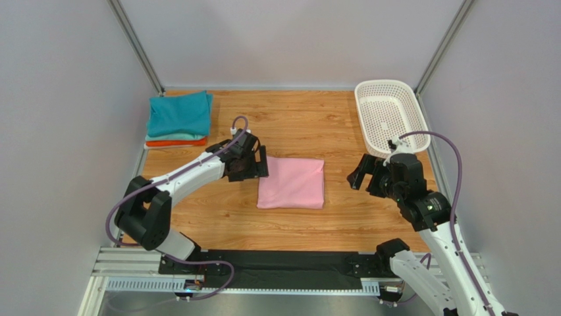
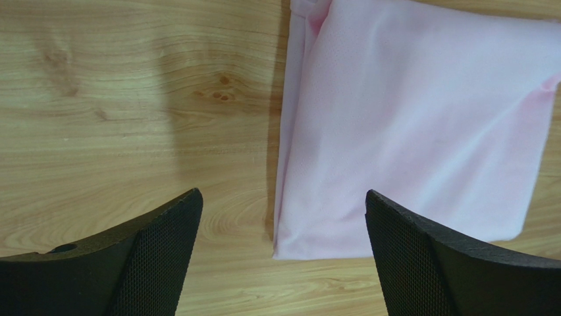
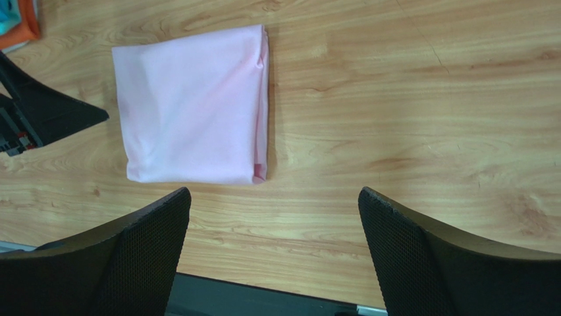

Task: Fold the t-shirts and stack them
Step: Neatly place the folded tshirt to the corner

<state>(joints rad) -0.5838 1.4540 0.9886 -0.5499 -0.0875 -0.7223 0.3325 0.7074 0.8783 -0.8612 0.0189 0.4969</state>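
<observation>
Lying flat near the middle of the light-brown wooden desk [image 1: 316, 125], the plain light pink cotton t-shirt [image 1: 291, 183] is folded into a neat rectangle. The left pincer [image 1: 255, 166] is just beside the left edge of this t-shirt; its two black fingers [image 2: 158, 257] are spread wide and hold nothing, one over bare wood and the other over the pink cloth. Whether they touch the cloth, I cannot tell. The right pincer [image 1: 359, 176] is to the right of the t-shirt, apart from it, also spread wide and with nothing between its fingers. At the far left corner of the desk there is a stack of folded t-shirts [image 1: 178, 120]: a teal one on top, a pale mint one under it, then an orange one and a thin whitish one at the bottom. The white perforated plastic basket [image 1: 387, 113] stands at the far right corner, behind the right pincer.
</observation>
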